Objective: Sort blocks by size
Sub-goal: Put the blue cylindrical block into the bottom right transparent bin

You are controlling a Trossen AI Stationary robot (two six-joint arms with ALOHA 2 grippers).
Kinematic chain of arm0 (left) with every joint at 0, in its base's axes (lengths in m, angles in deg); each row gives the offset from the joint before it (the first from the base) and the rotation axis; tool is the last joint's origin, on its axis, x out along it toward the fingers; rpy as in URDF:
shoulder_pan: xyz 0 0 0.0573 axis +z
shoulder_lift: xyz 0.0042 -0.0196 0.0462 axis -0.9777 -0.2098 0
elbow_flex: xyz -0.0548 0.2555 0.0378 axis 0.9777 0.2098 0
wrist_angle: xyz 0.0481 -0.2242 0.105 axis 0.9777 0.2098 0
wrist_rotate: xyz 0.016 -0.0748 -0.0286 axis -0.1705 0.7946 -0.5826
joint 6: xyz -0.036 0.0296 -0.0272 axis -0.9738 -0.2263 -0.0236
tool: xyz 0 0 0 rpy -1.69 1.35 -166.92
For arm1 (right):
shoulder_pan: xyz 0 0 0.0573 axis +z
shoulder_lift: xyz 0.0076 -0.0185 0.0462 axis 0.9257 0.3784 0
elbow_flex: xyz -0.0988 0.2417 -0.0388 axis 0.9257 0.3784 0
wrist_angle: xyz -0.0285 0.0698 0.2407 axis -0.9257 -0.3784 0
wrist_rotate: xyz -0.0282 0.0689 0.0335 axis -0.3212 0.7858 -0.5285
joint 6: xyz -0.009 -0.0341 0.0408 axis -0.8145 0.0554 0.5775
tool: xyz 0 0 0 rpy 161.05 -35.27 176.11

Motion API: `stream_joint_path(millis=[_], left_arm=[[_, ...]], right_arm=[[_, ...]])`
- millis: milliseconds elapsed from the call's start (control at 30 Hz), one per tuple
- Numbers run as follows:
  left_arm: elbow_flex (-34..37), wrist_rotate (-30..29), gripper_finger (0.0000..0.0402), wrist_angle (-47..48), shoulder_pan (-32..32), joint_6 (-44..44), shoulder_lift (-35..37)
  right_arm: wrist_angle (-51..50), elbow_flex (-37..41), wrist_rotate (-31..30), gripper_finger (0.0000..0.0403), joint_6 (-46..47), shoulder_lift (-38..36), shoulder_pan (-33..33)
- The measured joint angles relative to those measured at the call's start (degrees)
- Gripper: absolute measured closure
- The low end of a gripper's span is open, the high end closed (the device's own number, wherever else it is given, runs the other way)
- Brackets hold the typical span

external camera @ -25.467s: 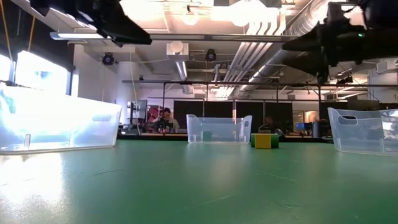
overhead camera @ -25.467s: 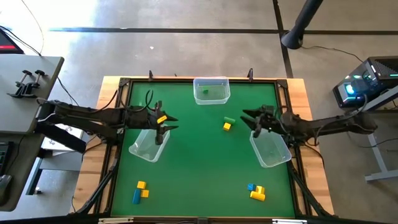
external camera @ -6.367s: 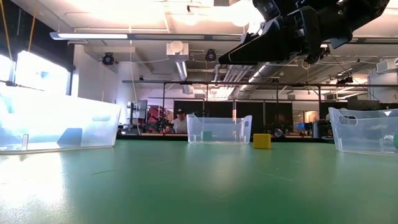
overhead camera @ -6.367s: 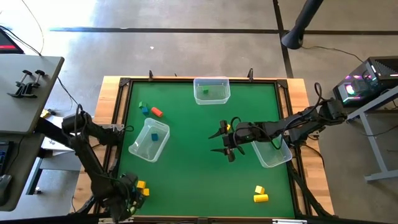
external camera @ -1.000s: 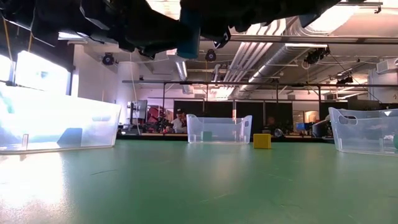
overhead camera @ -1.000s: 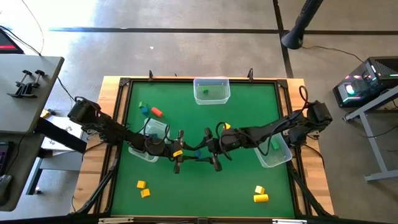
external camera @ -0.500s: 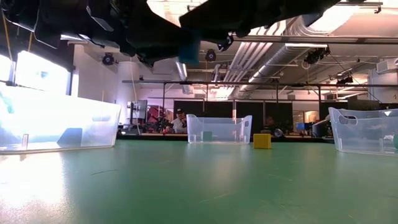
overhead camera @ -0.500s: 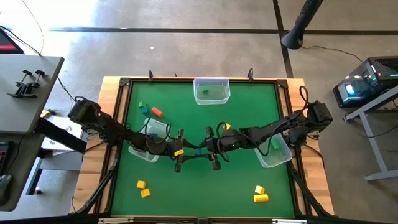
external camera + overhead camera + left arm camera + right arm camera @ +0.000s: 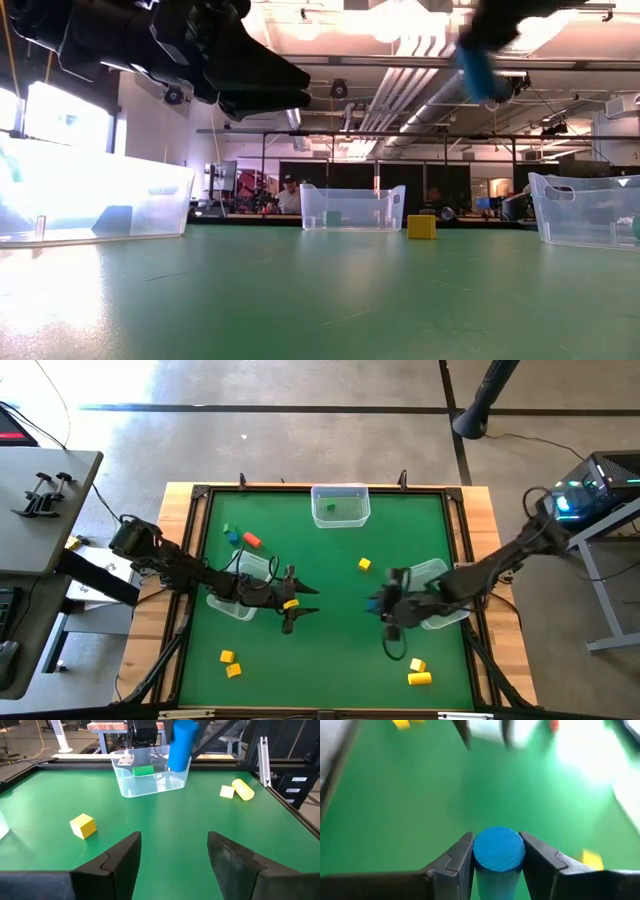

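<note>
Right gripper (image 9: pixel 497 862): clamped on the blue cylinder (image 9: pixel 498 849), one finger pressed to each side; raised above the green mat (image 9: pixel 330 650), just beside the right-hand clear bin (image 9: pixel 440 605).
Blue cylinder: gripped between the right fingers, round end face toward the wrist camera; seen from the left wrist as upright and off the mat, in front of that bin.
Left gripper (image 9: pixel 172 857): fingers spread wide, nothing between them; held above the mat's middle, near the left-hand clear bin (image 9: pixel 240 592), pointed toward the right arm.
Green block (image 9: pixel 143 770): lay inside the right-hand bin.
Yellow cube (image 9: pixel 365 564): alone on the mat, between the two grippers and toward the far bin (image 9: pixel 340 505).
Yellow pieces (image 9: pixel 417 672): a small block and a cylinder touching, near the mat's front right corner.
Other blocks: two yellow at front left (image 9: pixel 230 663); green, blue and red-orange (image 9: pixel 240 537) grouped at back left.
</note>
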Motion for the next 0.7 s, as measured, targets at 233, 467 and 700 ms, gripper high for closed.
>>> stream_joint_path(millis=[233,467,700], left_arm=[[0.0,-0.1,0.0188,0.0,0.0,-0.5,0.0],[0.0,-0.3,0.0188,0.1,0.0,-0.5,0.0],[0.0,-0.3,0.0188,0.4,0.0,-0.5,0.0]], right_arm=[[-37.7,0.0,-1.8,0.0277,38.7,-4.3,1.9],[-43.2,4.7,7.1,0.0275,49.7,-4.5,-3.5],[-33.8,16.0,19.0,0.0271,45.9,-4.5,-10.4]])
